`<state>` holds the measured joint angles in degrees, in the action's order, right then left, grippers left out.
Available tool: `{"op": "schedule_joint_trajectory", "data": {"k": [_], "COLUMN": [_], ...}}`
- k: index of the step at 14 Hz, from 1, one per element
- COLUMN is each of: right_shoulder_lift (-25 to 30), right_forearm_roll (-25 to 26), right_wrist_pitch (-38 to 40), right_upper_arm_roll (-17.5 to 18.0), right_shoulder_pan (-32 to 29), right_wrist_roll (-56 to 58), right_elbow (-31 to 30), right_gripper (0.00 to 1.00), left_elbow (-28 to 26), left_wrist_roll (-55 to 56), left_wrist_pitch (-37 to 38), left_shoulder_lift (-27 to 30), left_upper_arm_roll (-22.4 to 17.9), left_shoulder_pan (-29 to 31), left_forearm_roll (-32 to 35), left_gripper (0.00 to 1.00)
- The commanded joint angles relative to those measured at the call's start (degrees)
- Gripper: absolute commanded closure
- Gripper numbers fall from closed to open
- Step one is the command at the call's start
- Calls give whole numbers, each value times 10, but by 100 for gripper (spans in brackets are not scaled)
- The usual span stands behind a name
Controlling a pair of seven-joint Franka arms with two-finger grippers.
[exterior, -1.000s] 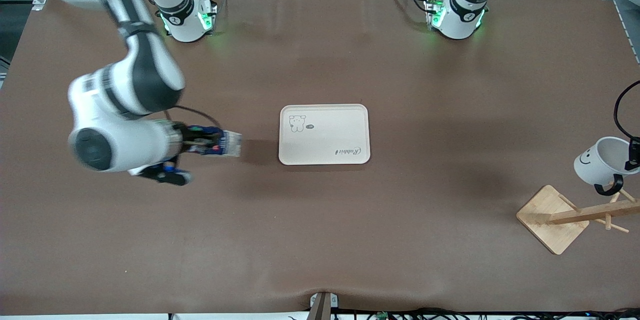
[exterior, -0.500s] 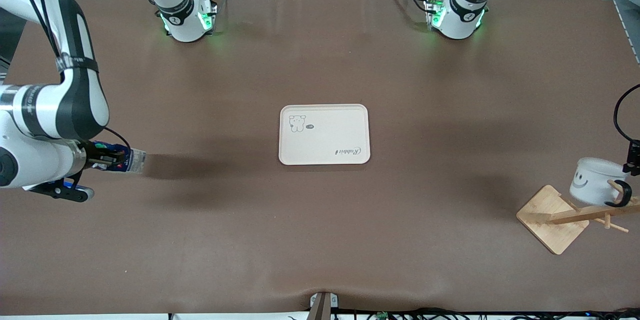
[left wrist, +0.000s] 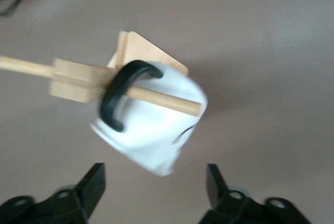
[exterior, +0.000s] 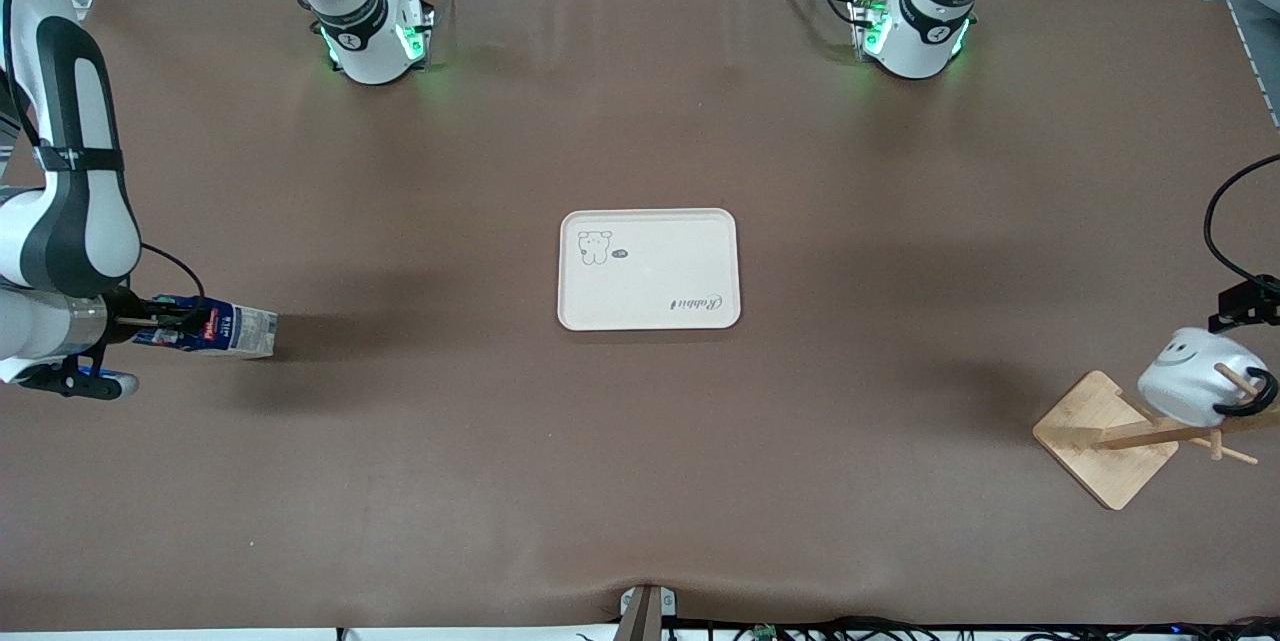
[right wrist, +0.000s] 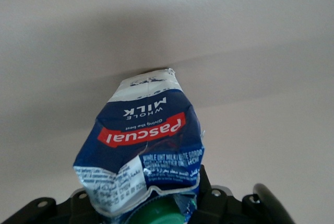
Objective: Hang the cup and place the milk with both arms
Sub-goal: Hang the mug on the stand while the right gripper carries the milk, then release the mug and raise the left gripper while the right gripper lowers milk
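The cup (exterior: 1195,376), a white mug with a smiley face, hangs tilted by its black handle (left wrist: 117,96) on a peg of the wooden rack (exterior: 1170,433) at the left arm's end of the table. In the left wrist view the peg (left wrist: 162,98) runs through the handle. My left gripper (exterior: 1250,306) is open just above the cup (left wrist: 151,130) and apart from it; its own wrist view shows it open as well (left wrist: 155,190). My right gripper (exterior: 150,323) is shut on the cap end of the milk (exterior: 215,329), held on its side over the right arm's end of the table. The dented blue carton (right wrist: 143,140) fills the right wrist view.
A cream tray (exterior: 650,221) with a bear drawing lies at the table's middle. The rack's square wooden base (exterior: 1100,436) sits near the table edge at the left arm's end. The arm bases stand along the table's back edge.
My right arm has swung away from the tray with the milk toward its end of the table. My left gripper set the cup's handle over the peg and let go.
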<state>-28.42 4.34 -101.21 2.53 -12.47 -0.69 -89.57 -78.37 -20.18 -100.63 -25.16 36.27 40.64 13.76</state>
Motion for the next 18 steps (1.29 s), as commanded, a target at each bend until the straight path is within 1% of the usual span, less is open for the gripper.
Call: {"op": "schedule_joint_trajectory", "data": {"k": [1,3,4,6,8,10,11,12,13,14,15,16,18], "right_shoulder_lift": [60,78,80,86,97,116,118,118,117,114,112,112,112], "right_forearm_roll": [-35,-40,-40,-37,-35,-34,-34,-32,-31,-31,-31,-31,-31], "right_wrist_pitch": [-43,-47,-45,-38,-48,-91,-98,-100,-101,-100,-97,-93,-86], "right_upper_arm_roll": [11,9,9,8,7,7,7,7,7,7,7,7,7], "right_shoulder_pan": [-7,-6,-5,-4,-7,-7,-7,-7,-7,-10,-10,-10,-7], "right_wrist_roll": [-1,-22,-59,-93,-93,-93,-93,-92,-87,-87,-86,-86,-88], "right_elbow": [-90,-115,-116,-119,-159,-202,-215,-220,-219,-219,-219,-220,-216], "right_gripper": [100,100,100,100,100,100,100,89,58,36,8,0,0], "left_elbow": [-6,-19,-32,-71,-111,-145,-159,-173,-181,-182,-180,-179,-160], "left_wrist_roll": [54,63,79,106,118,119,120,120,120,125,138,149,157], "left_wrist_pitch": [44,46,48,48,48,48,49,49,49,54,65,68,82], "left_shoulder_lift": [26,41,56,94,141,184,204,223,238,245,248,249,245], "left_upper_arm_roll": [21,39,41,47,49,56,57,57,57,57,59,59,61], "left_shoulder_pan": [1,1,1,2,1,1,2,2,2,2,1,1,1], "left_forearm_roll": [-7,-10,-14,-36,-53,-65,-74,-84,-94,-104,-108,-109,-108], "left_gripper": [0,0,0,0,0,0,0,0,0,0,0,0,0]}}
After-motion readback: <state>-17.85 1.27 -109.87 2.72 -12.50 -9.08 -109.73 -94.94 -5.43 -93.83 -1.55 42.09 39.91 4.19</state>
